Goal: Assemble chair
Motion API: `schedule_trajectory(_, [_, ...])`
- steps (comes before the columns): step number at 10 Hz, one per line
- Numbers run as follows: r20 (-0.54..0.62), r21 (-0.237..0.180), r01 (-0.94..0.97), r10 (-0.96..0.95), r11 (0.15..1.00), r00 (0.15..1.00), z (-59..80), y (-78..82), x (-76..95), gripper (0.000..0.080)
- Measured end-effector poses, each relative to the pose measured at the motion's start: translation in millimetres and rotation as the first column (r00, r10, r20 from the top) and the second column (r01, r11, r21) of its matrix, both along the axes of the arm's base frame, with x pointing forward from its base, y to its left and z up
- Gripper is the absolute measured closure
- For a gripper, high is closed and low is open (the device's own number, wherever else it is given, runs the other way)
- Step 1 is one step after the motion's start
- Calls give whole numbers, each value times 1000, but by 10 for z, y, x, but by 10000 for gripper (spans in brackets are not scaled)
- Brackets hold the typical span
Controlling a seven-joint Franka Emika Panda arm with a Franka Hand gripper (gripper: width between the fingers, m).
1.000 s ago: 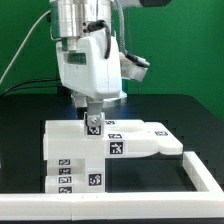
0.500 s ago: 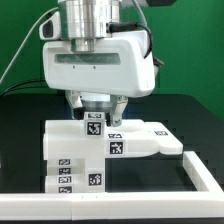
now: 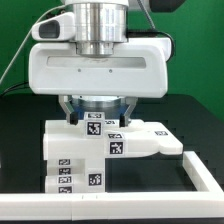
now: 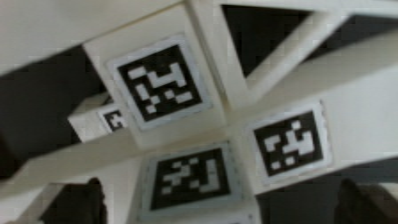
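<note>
While my gripper (image 3: pixel 95 110) hangs wide open over the chair parts, I judge that seating the top block is the step in hand.
The matte white plastic chair pieces (image 3: pixel 110 145), tagged slabs and bars, lie stacked on the black tabletop (image 3: pixel 25 130). The small white tagged cube (image 3: pixel 93 125) stands on top of that stack, between my jaws, which grip nothing. Next I should close on it and lift it off the stack.

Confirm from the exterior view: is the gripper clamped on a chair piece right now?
No, the gripper is open, its jaws spread wide to either side of the upright tagged chair piece, with gaps showing.
</note>
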State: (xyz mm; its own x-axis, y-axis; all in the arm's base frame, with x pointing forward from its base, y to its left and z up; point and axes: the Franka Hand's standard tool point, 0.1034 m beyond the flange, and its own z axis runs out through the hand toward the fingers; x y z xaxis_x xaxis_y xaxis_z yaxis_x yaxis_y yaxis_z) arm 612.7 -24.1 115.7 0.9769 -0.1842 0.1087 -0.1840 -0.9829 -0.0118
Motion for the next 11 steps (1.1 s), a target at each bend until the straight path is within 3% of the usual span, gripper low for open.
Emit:
schedule_trajectory(1, [13,-14,-67,67,998,998,-4,-17,22,151])
schedule_trajectory(2, [14,-6,-13,13,1000,1000,-5,-14,21,151])
schedule_trajectory(3, [14,-6,-15,15,1000,1000,-5,-17,21,284])
schedule_trajectory(4, [15,5,56,-56,998,998,-5,-13,22,284])
schedule_trajectory(6, [14,24,207,-208,978,978,-6,-12,22,517])
schedule_trajectory(8, [12,36,310,-311,950,950,-8,-17,21,517])
schedule_trajectory(11, [3,65,546,-547,835,837,-15,-59,22,517])
